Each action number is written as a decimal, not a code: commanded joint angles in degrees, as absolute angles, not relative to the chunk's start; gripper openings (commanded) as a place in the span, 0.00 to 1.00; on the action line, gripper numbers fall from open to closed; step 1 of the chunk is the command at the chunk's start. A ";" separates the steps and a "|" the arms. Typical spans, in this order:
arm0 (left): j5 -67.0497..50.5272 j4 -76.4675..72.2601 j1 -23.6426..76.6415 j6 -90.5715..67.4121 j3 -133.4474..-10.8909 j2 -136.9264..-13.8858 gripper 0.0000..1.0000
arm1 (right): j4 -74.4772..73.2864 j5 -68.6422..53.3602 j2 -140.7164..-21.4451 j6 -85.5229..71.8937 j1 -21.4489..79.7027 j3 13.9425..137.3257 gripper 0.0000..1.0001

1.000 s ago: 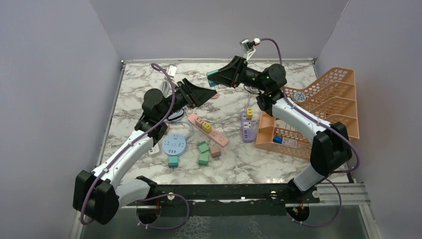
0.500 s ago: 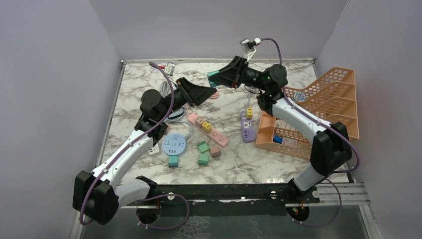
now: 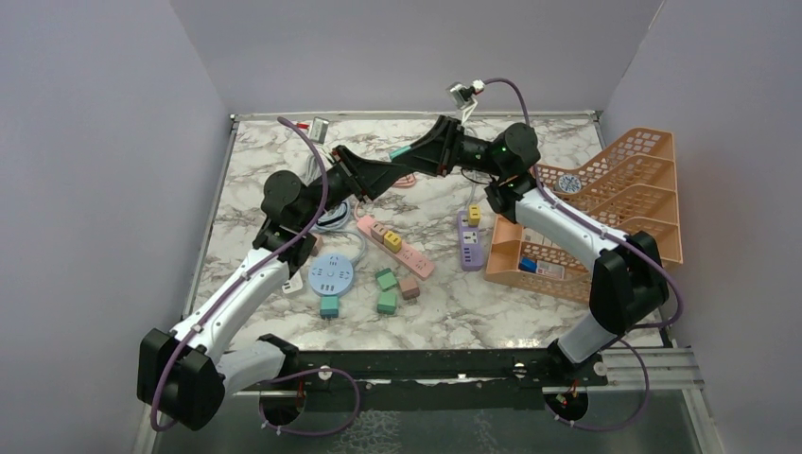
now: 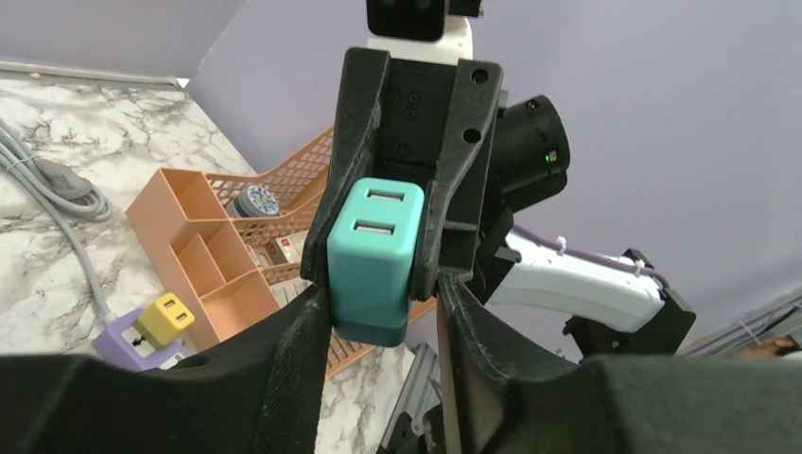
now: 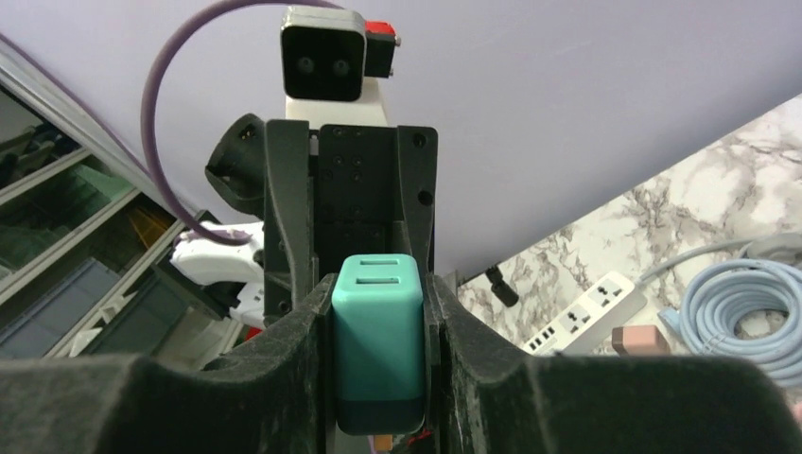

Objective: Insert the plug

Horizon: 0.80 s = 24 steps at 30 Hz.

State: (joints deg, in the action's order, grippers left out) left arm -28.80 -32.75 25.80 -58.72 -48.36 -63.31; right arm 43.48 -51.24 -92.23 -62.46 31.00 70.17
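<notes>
A teal plug [image 3: 401, 152] with two USB slots is held in the air over the far middle of the table. My right gripper [image 3: 405, 157] is shut on it; in the right wrist view the plug [image 5: 378, 345] sits tight between the fingers of that gripper [image 5: 378, 284]. My left gripper [image 3: 393, 171] meets it tip to tip. In the left wrist view its fingers stand apart around the plug's lower end [image 4: 374, 255], with a gap on the right, so the left gripper [image 4: 378, 307] is open. A pink power strip [image 3: 395, 246], a purple one [image 3: 470, 242] and a round blue socket [image 3: 331, 274] lie below.
An orange rack [image 3: 615, 203] stands at the right. Loose green [image 3: 386, 280] and pink [image 3: 409, 288] plugs lie in the middle. Yellow plugs sit in the pink strip [image 3: 392, 240] and the purple strip [image 3: 474, 215]. A white strip [image 5: 586, 307] lies at the left toward the front, and coiled cables lie at the back left.
The two grippers have closed the gap between them. The right one lowered the teal plug leftward, and the left one reached up so its open fingers now flank the plug.
</notes>
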 commanded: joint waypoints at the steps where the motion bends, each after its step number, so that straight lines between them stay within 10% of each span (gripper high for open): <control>1: -31.15 -35.73 25.79 -56.58 -50.20 -61.95 0.37 | 44.01 -52.31 -91.15 -62.78 31.50 69.45 0.01; 12: -36.71 -35.77 25.84 -51.77 -50.33 -60.54 0.66 | 47.51 -51.92 -91.48 -69.41 31.55 69.02 0.01; 24: -34.88 -35.77 25.86 -50.71 -52.41 -61.71 0.34 | 48.42 -53.16 -91.40 -69.78 31.55 69.43 0.01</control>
State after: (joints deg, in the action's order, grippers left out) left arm -34.44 -32.03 25.63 -51.92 -48.90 -61.87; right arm 47.75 -51.83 -92.23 -70.37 31.18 68.93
